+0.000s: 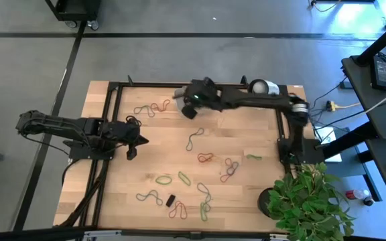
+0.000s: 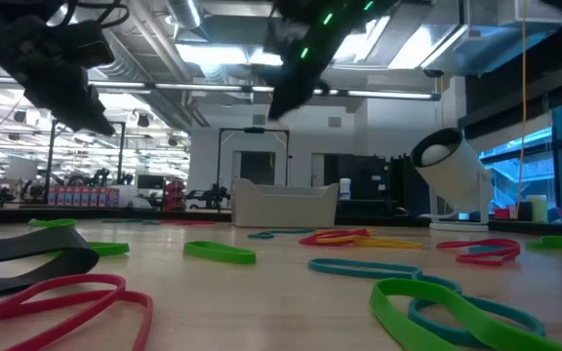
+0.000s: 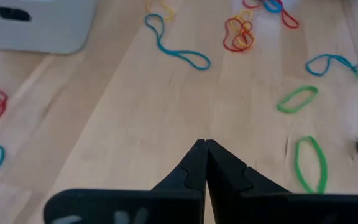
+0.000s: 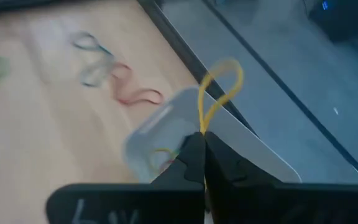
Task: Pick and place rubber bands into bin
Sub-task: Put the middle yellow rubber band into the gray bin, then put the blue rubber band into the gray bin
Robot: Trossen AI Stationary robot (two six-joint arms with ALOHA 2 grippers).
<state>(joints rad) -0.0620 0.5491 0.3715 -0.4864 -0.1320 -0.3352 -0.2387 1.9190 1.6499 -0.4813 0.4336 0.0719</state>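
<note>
Two dark robot arms are working over one wooden counter, each ending in one pincer: the left pincer near the counter's left edge, the right pincer near its far edge. One translucent bin is sitting at that far edge, with at least one rubber band lying inside. One yellow rubber band is hanging pinched in the right pincer. Roughly a dozen and a half rubber bands are lying loose across the counter, several tangled, so an exact count is not possible. One potted plant is standing at the near right corner.
</note>
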